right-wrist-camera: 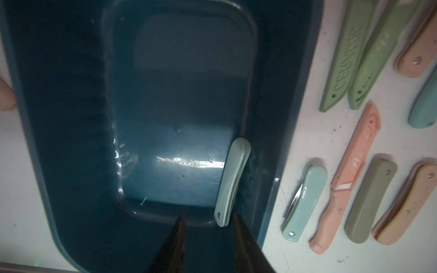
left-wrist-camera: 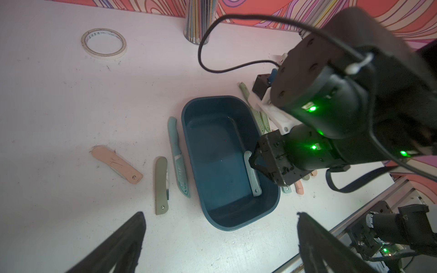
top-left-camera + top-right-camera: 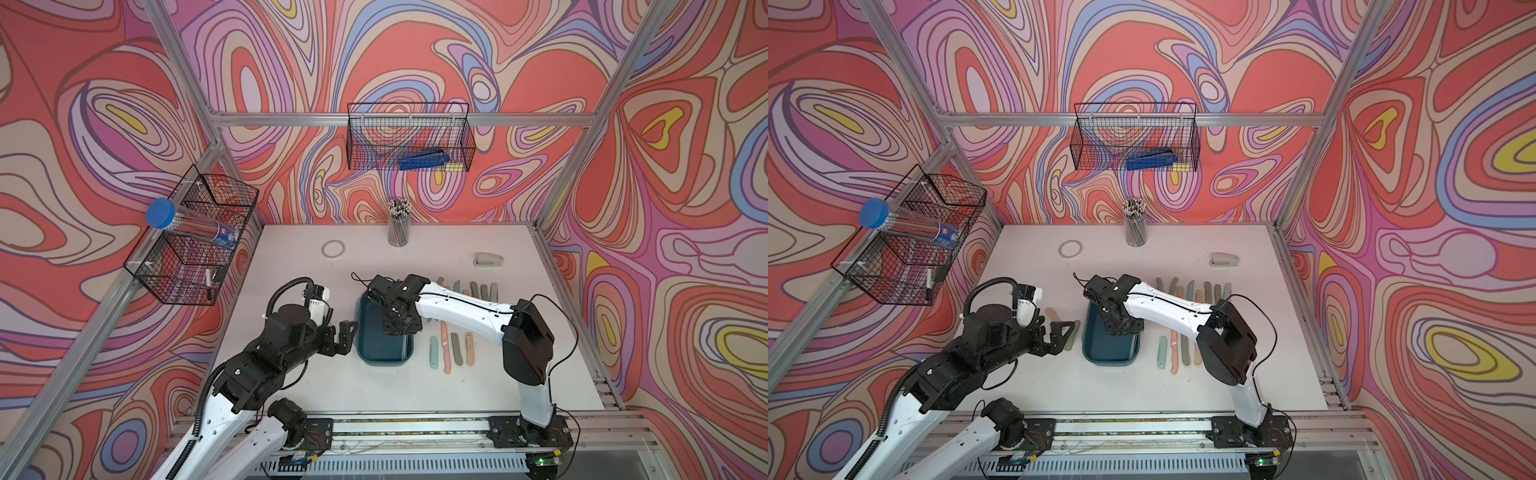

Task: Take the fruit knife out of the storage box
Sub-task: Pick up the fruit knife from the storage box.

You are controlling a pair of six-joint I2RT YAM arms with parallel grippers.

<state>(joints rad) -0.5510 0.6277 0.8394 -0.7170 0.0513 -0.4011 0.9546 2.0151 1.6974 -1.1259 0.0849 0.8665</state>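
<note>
Right wrist view puts your right claw pointing down into the box. Its 2 fingertips are parted with nothing pinched between them: released, not grasping yet. The pale green folded knife stands on edge at the foot of the box's side wall. Its riveted end appears in line with the gap, far nearer 1 fingertip than the other.

I judge that wall to be your main trouble. The knife hugs it so closely that the outer fingertip has little room to drop behind. It could land on top of the knife, or wedge against the wall and shove the box into the row of knives just beside it on the table. A pinch at the very end could also let the knife swing or slip as you lift.

Your left claw hangs wide open and empty near the box's other side, so nothing steadies the box.

Both top views hide part of the knife under the right wrist; the wrist cameras show more of it. Left wrist view adds 3 loose knives beside the box. It also shows the right claw overlapping the knife's far end, so I cannot tell how high the claw sits.
</note>
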